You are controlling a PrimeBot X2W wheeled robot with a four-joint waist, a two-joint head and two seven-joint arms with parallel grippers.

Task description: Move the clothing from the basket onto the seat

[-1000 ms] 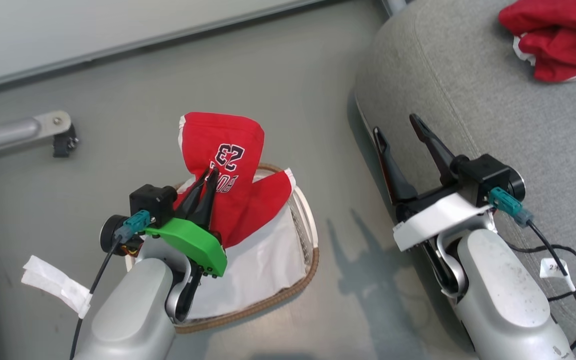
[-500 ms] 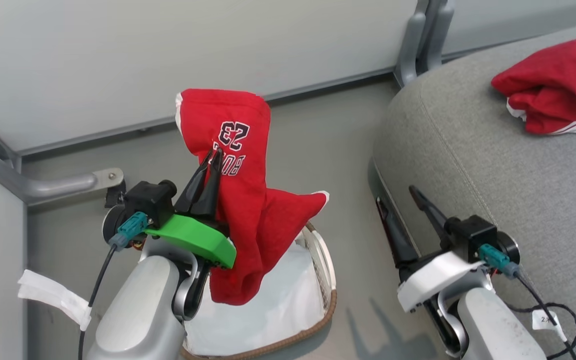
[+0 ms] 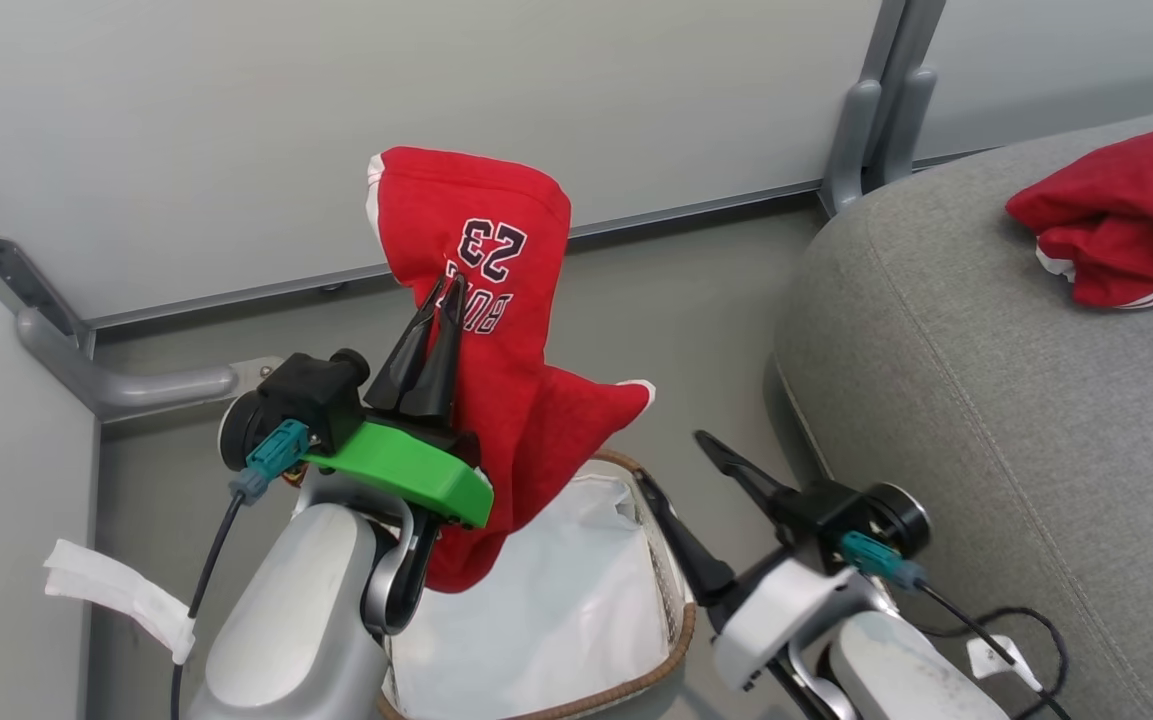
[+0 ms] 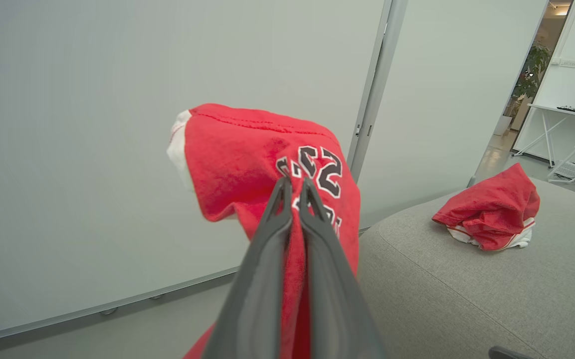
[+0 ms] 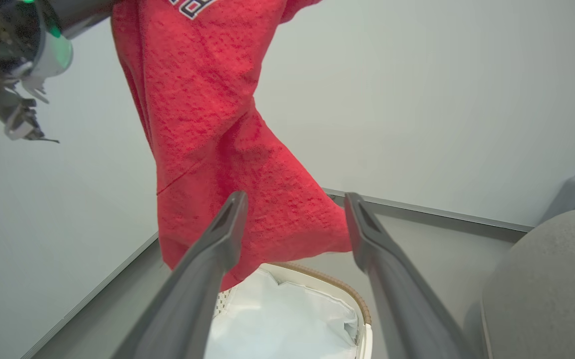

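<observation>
My left gripper (image 3: 446, 292) is shut on a red garment (image 3: 496, 330) with a dark "23" and lettering, held up above the basket (image 3: 671, 580). That garment (image 4: 247, 154) drapes over the closed left gripper (image 4: 294, 185) in the left wrist view. Only the white liner (image 3: 556, 620) lies in the basket. A second red garment (image 3: 1126, 225) with white trim rests on the grey seat (image 3: 986, 380), also visible as a red bundle (image 4: 489, 214). My right gripper (image 3: 671, 460) stands open beside the basket, and to the left of its spread fingertips (image 5: 292, 199) hangs the raised garment (image 5: 217, 149).
A pale wall panel with a grey post (image 3: 876, 110) runs behind. A metal bracket (image 3: 136, 380) juts from the left corner. A white tag (image 3: 106, 590) hangs from the left arm's cable. The basket's liner (image 5: 287, 319) sits below the right gripper.
The camera has tilted up. My left gripper has lifted the numbered garment clear of the basket. The right gripper has swung left, away from the seat's edge and toward the basket.
</observation>
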